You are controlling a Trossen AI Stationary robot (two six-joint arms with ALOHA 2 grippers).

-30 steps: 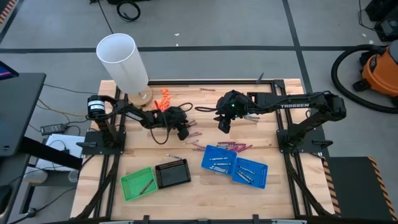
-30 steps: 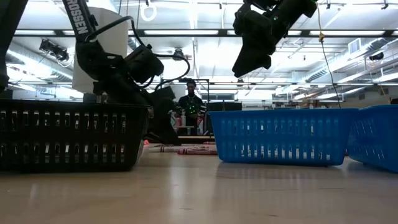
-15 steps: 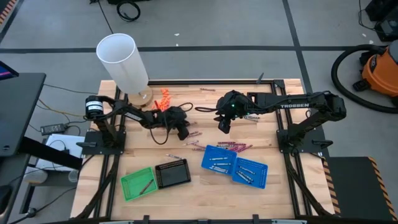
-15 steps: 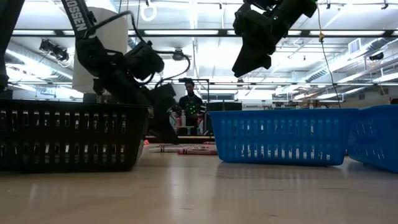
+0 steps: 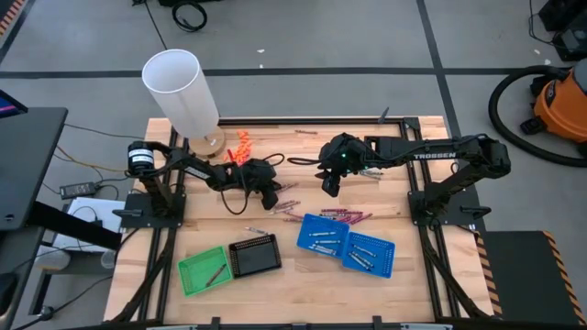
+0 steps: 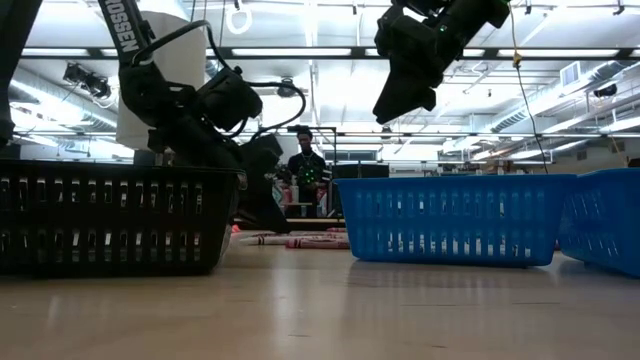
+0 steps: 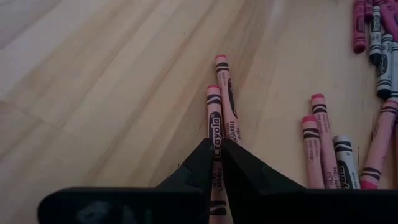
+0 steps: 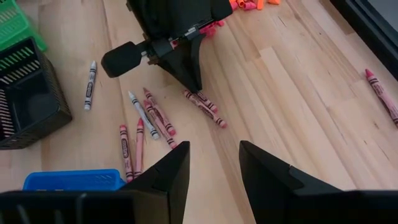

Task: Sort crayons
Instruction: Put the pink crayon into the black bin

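Left hand (image 7: 216, 163) around pink crayon (image 7: 215, 127)

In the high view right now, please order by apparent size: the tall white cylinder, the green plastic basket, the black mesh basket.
1. Tall white cylinder, though nearer the camera.
2. Green plastic basket and black mesh basket look alike; unranked.
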